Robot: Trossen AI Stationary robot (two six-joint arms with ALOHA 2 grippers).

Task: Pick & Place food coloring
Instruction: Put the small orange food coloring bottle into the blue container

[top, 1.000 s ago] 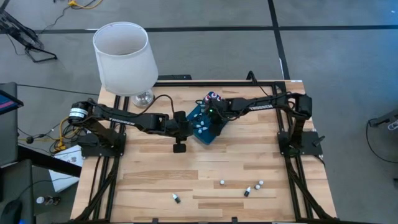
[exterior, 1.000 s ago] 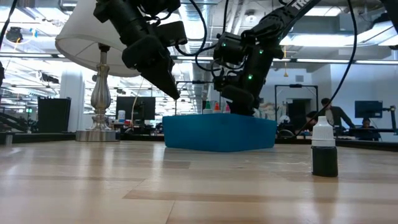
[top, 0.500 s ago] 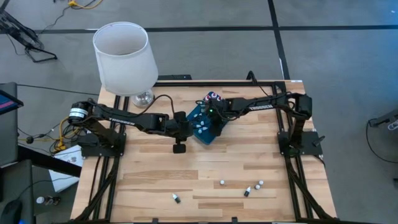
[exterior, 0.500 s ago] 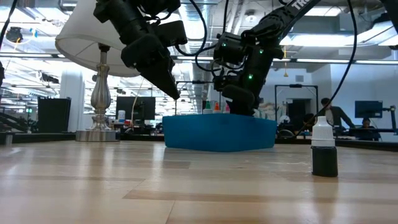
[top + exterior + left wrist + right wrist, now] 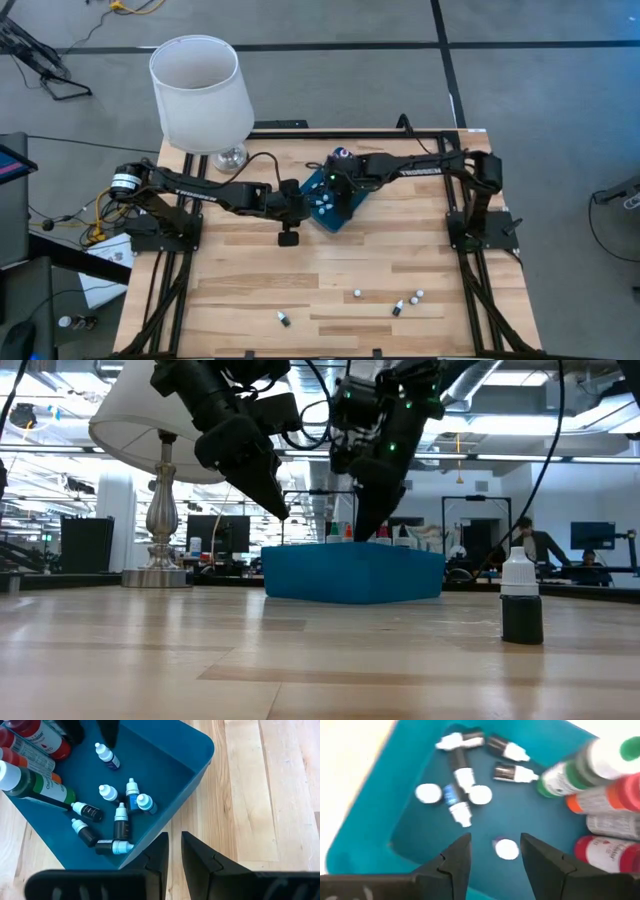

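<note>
Several tiny food coloring bottles (image 5: 122,815) lie on the floor of the teal tray (image 5: 328,218) at the table's middle. One of them (image 5: 506,848) stands upright there, white top up. My right gripper (image 5: 492,852) hangs open above it, a finger on either side, touching nothing; in the low view it (image 5: 365,525) points down, just over the tray's rim. My left gripper (image 5: 172,850) is shut and holds nothing, over bare wood beside the tray's left corner (image 5: 303,207). More small bottles (image 5: 397,308) stand loose near the table's front edge.
Larger red, green and orange bottles (image 5: 600,795) stand at the tray's far end. A lamp with a white shade (image 5: 200,90) stands at the table's far left corner. One loose bottle (image 5: 521,600) stands close to the low camera. Bare wood lies between the tray and the front bottles.
My right gripper has risen out of the tray and now hangs with its fingers above the rim. The small bottle stays standing on the tray floor below it.
</note>
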